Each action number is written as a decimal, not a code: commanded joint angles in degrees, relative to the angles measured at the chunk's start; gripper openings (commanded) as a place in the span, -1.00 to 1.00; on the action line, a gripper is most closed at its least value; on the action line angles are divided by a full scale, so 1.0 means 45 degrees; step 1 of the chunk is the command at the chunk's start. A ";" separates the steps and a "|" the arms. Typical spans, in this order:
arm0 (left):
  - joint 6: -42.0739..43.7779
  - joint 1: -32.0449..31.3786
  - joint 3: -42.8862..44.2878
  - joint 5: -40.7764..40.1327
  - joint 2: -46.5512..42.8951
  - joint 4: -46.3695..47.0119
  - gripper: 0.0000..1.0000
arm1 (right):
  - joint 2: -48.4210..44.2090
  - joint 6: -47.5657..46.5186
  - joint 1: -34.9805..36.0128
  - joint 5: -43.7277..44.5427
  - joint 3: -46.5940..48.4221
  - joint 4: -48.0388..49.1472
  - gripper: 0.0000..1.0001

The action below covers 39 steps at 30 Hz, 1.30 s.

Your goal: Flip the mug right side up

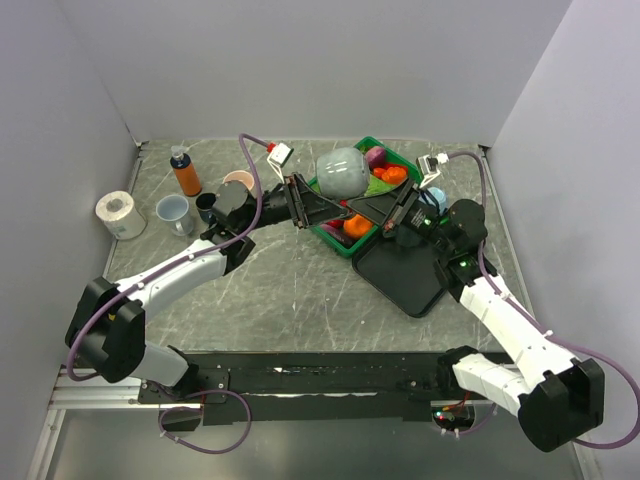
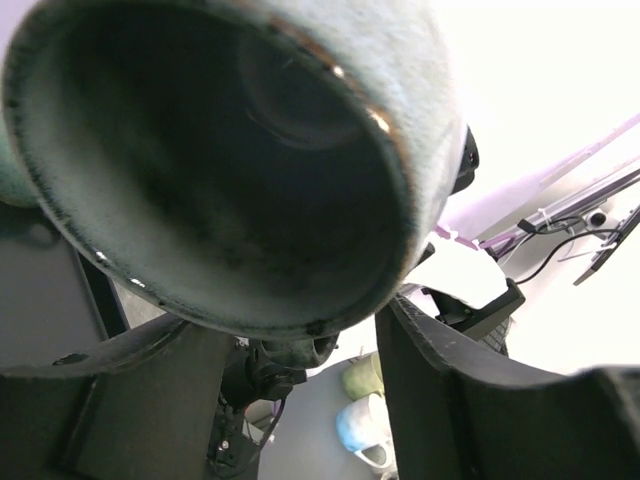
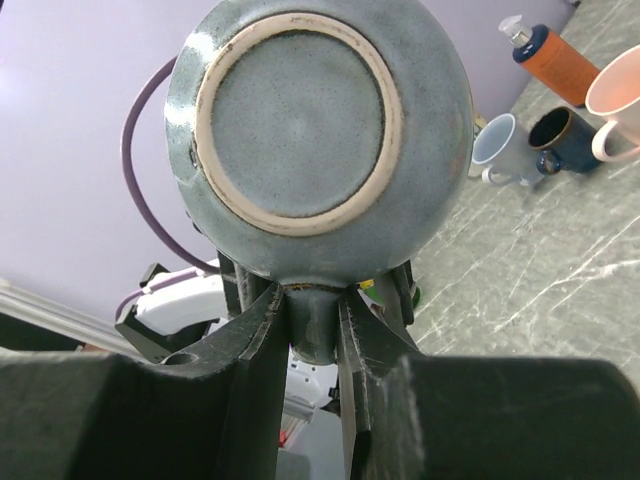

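Observation:
The grey-green mug [image 1: 340,172] is held in the air over the green basket, lying on its side. Its dark mouth [image 2: 220,160] faces the left wrist camera and its pale ringed base [image 3: 295,110] faces the right wrist camera. My right gripper [image 3: 312,300] is shut on the mug's handle [image 3: 318,325], which hangs below the body; in the top view this gripper [image 1: 352,212] reaches in from the right. My left gripper [image 2: 288,322] is open, its fingers [image 2: 440,380] spread just below the mug's rim; I cannot tell if they touch it. It reaches in from the left [image 1: 318,205].
The green basket [image 1: 362,145] holds fruit, with a black tray [image 1: 405,270] in front of it. At the back left stand an orange bottle [image 1: 185,172], a pink mug [image 1: 238,182], a dark mug [image 1: 207,205], a pale mug [image 1: 172,212] and a paper roll [image 1: 120,213].

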 commanded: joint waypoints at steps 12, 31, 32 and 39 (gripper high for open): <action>-0.0628 -0.0142 0.0195 -0.0382 -0.0034 0.1666 -0.37 | -0.0282 -0.0619 0.0398 -0.0193 -0.0774 0.2598 -1.00; 0.2438 -0.0142 0.0605 -0.2179 -0.1498 -0.2239 -0.98 | -0.1121 -0.2629 0.0418 0.1076 -0.0560 -0.0330 0.57; 0.2594 -0.0142 0.0664 -0.2276 -0.1537 -0.2705 -0.99 | -0.1160 -0.2747 0.0418 0.1193 -0.0540 -0.0835 0.68; 0.4778 -0.0142 0.1910 -0.4266 -0.2279 -0.6682 -0.99 | -0.1570 -0.3802 0.0399 0.3398 -0.0208 -0.4310 0.99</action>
